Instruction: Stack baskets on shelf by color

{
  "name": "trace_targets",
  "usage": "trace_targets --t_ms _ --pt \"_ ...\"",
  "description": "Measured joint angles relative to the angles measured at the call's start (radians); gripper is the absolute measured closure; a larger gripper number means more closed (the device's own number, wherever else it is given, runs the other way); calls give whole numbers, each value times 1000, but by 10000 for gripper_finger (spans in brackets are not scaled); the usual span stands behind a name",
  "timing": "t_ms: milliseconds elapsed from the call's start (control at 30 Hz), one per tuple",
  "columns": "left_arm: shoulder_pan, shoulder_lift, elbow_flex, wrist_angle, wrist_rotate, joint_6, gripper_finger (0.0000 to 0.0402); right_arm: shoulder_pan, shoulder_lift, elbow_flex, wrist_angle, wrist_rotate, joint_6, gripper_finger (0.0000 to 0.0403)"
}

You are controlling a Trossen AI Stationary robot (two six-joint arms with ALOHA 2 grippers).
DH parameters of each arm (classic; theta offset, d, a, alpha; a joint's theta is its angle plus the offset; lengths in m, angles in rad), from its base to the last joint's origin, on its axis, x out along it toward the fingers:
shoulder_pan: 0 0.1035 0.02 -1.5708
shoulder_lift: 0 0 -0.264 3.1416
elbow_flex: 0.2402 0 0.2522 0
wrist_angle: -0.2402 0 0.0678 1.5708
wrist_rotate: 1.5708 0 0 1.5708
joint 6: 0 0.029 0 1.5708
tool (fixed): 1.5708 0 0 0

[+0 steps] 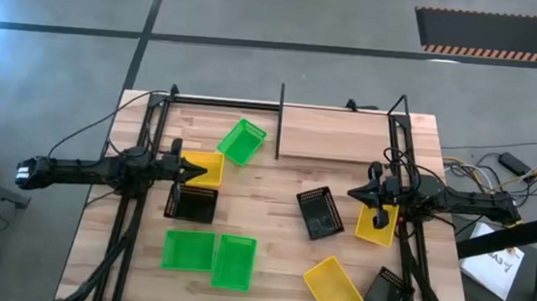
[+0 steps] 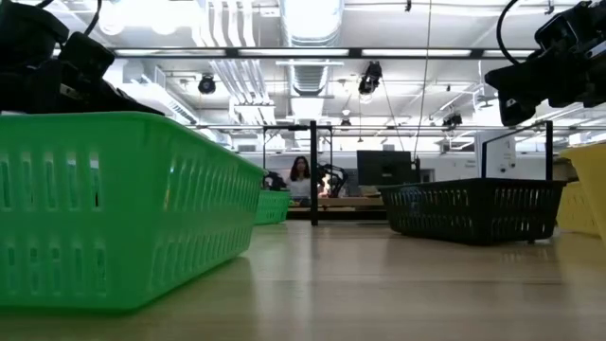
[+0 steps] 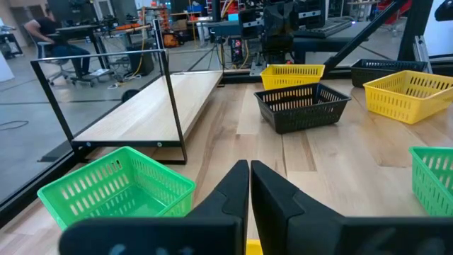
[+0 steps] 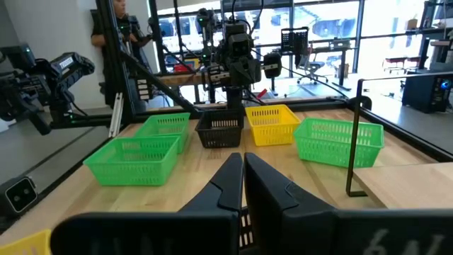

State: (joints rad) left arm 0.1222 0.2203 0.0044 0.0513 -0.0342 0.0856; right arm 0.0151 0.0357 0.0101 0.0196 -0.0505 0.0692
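My left gripper point(image 1: 192, 169), fingers pressed together and empty, hovers over the yellow mesh plastic basket point(image 1: 206, 168) just short of the bare pale wooden shelf point(image 1: 333, 135), farther from it than my likewise closed right gripper point(image 1: 354, 192).

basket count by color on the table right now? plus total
Green baskets: 3
Yellow baskets: 3
Black baskets: 3
Total: 9, none on the shelf.
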Motion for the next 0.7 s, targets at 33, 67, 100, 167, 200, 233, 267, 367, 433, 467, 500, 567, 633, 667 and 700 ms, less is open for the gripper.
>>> trace_targets --t_ms 33,67,100,167,200,233,267,367,433,467,500,567,633,667,700 --pt "0 0 0 0 0 0 402 0 0 0 0 0 0 394" --pt "0 0 0 0 0 0 402 0 0 0 0 0 -1 394" --pt "0 0 0 0 0 0 402 0 0 0 0 0 -1 394" --pt "0 0 0 0 0 0 402 0 0 0 0 0 0 394" --pt "0 0 0 0 0 0 402 0 0 0 0 0 0 394" --pt "0 0 0 0 0 0 402 0 0 0 0 0 -1 394" --pt "0 0 0 0 0 0 402 0 0 0 0 0 0 394" --pt "0 0 0 0 0 0 402 0 0 0 0 0 -1 394" --pt "0 0 0 0 0 0 402 0 0 0 0 0 0 394" --pt "0 0 0 0 0 0 402 0 0 0 0 0 0 394" --pt "0 0 0 0 0 0 402 0 0 0 0 0 -2 394" --pt "0 0 0 0 0 0 402 0 0 0 0 0 -30 394" --pt "0 0 0 0 0 0 402 0 0 0 4 0 -42 394" --pt "0 0 0 3 0 1 402 0 0 0 7 -1 -43 394" --pt "0 0 0 13 0 0 402 0 0 0 12 -1 -42 394"
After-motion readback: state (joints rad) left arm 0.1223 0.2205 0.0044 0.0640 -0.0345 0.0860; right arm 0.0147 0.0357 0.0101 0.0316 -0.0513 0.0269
